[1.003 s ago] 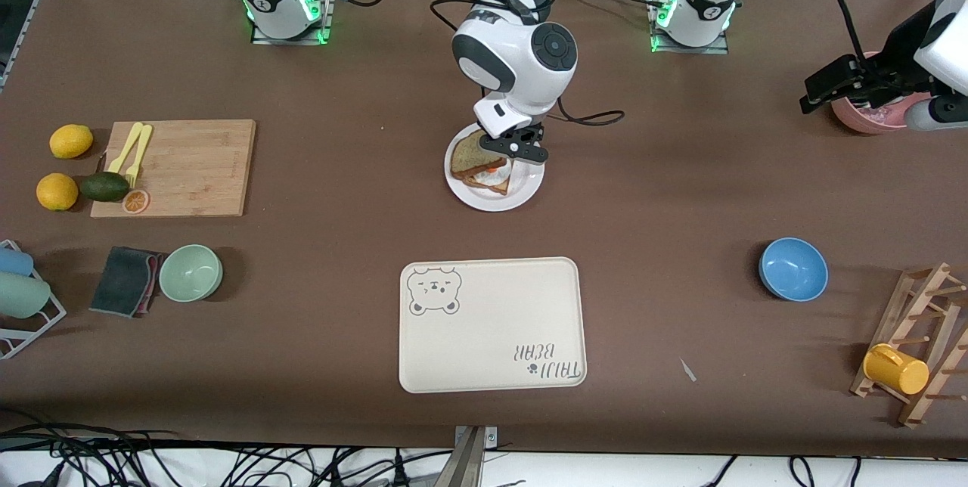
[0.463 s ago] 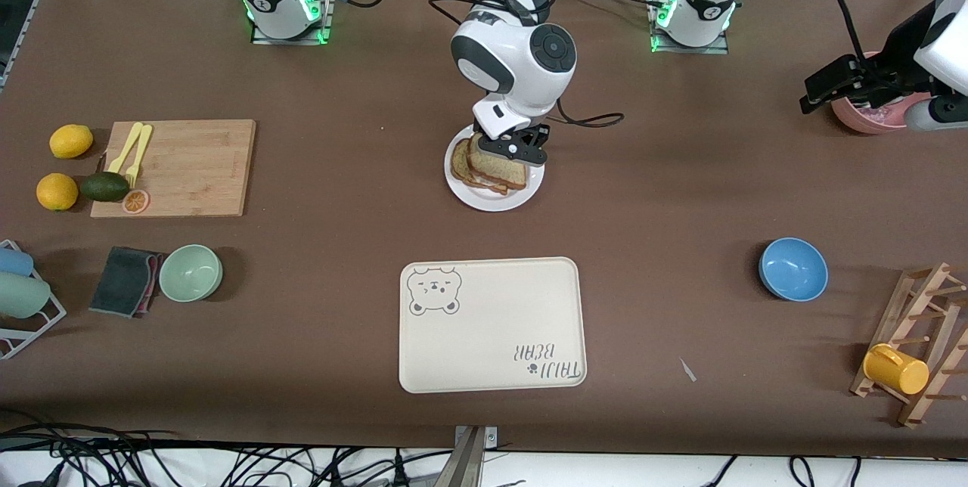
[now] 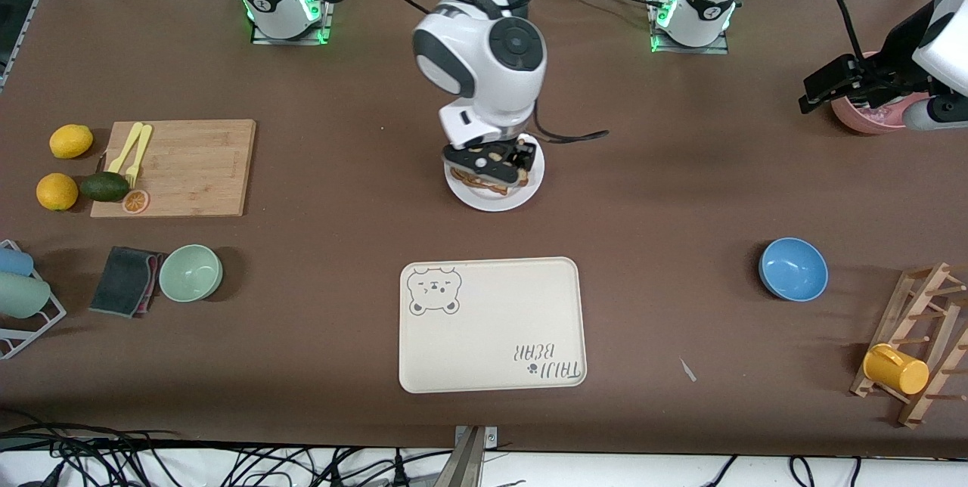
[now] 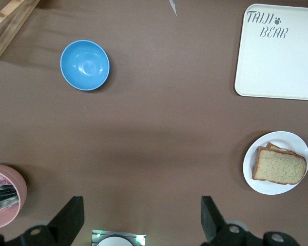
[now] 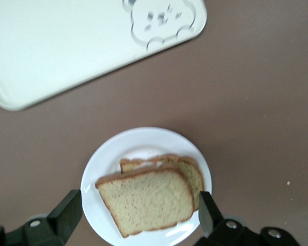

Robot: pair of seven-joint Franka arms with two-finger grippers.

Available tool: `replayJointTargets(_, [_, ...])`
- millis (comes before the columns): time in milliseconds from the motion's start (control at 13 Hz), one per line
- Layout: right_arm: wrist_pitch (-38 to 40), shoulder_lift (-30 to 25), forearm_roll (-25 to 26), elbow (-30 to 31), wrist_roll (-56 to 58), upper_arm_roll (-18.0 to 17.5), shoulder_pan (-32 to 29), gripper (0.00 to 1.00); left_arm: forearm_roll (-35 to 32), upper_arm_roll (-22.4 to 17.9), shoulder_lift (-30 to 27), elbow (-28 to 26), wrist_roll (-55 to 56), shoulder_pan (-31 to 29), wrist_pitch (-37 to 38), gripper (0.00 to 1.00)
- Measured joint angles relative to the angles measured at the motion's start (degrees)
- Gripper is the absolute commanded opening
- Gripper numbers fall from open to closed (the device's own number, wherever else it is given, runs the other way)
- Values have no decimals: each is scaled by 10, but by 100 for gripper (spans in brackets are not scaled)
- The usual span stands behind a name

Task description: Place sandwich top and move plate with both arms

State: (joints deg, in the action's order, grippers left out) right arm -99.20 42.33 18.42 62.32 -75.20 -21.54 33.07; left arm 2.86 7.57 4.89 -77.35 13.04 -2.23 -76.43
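Two bread slices are stacked on the plate (image 3: 495, 200): the sandwich top (image 5: 149, 201) lies flat on the lower slice (image 5: 187, 166), shifted a little so the lower slice's edge shows beside it. The plate stands mid-table, farther from the front camera than the tray (image 3: 491, 324).

Taking the front view from its left edge across: two lemons (image 3: 71, 141) and an avocado (image 3: 104, 186) lie beside the cutting board (image 3: 178, 167), which carries yellow cutlery (image 3: 130, 148) and an orange slice (image 3: 136, 201). Nearer the camera are a dark cloth (image 3: 125, 280) and a green bowl (image 3: 190, 272).

At the middle, the right gripper (image 3: 490, 162) hangs directly over the plate. Its fingers (image 5: 68, 214) are spread apart and hold nothing; in the right wrist view they straddle the sandwich top, one off each side of the slice, clear of it.

Toward the left arm's end of the table are a blue bowl (image 3: 792, 269), a wooden rack (image 3: 919, 343) with a yellow cup (image 3: 896, 369), and a pink bowl (image 3: 870, 113). The left gripper (image 3: 836, 82) waits high over bare table between the pink bowl and the plate, well apart from the plate, its fingers (image 4: 69, 220) wide and empty. In the left wrist view the plate and sandwich top (image 4: 278, 167) lie off to the side, near the tray's corner.
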Motion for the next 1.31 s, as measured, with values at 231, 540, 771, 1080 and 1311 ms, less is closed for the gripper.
replayJointTargets(231, [2, -31, -16, -1, 26, -1, -59, 100, 0, 0, 0, 0, 0, 0, 0, 100])
replayJointTargets(540, [20, -102, -56, 46, 136, 2, -137, 100, 0, 0, 0, 0, 0, 0, 0, 100])
replayJointTargets(771, [28, -186, -58, 141, 223, 10, -195, 100, 0, -6, 4, 0, 0, -6, 0, 100])
replayJointTargets(1080, [51, -269, -66, 232, 339, 17, -262, 100, -9, -9, 28, -1, 0, -24, 0, 100])
replayJointTargets(1311, [53, -324, -91, 283, 475, 63, -318, 100, -11, -11, 38, -1, -1, -45, 1, 100])
